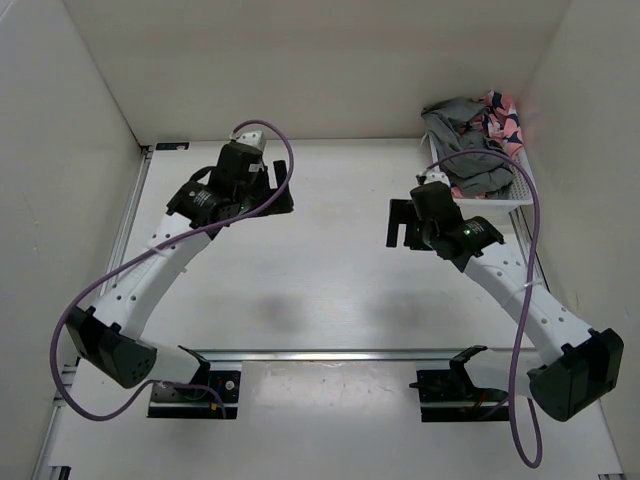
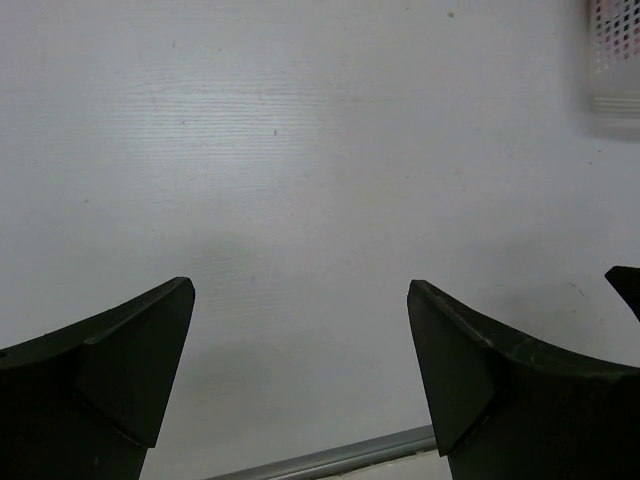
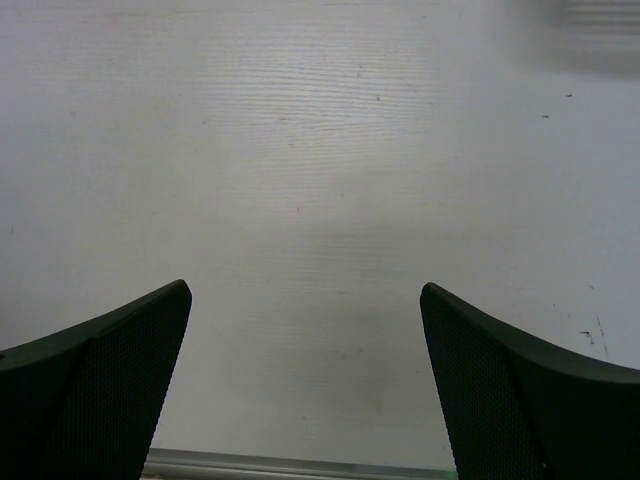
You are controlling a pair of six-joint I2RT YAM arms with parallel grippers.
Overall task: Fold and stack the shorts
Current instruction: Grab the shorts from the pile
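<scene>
The grey shorts (image 1: 462, 150) lie crumpled in a white basket (image 1: 522, 190) at the table's far right corner, partly under a pink and navy patterned cloth (image 1: 502, 115). My right gripper (image 1: 402, 228) hovers just left of the basket, over bare table. In the right wrist view it (image 3: 305, 289) stands open with nothing between its fingers. My left gripper (image 1: 272, 196) is at the far left-centre of the table, well away from the shorts. Seen from the left wrist it (image 2: 300, 287) is open too, with only table between the fingers.
White walls close in the table at the back and both sides. A metal rail (image 1: 340, 353) runs across the near edge in front of both arm bases. A corner of the basket (image 2: 615, 50) shows at the left wrist view's upper right.
</scene>
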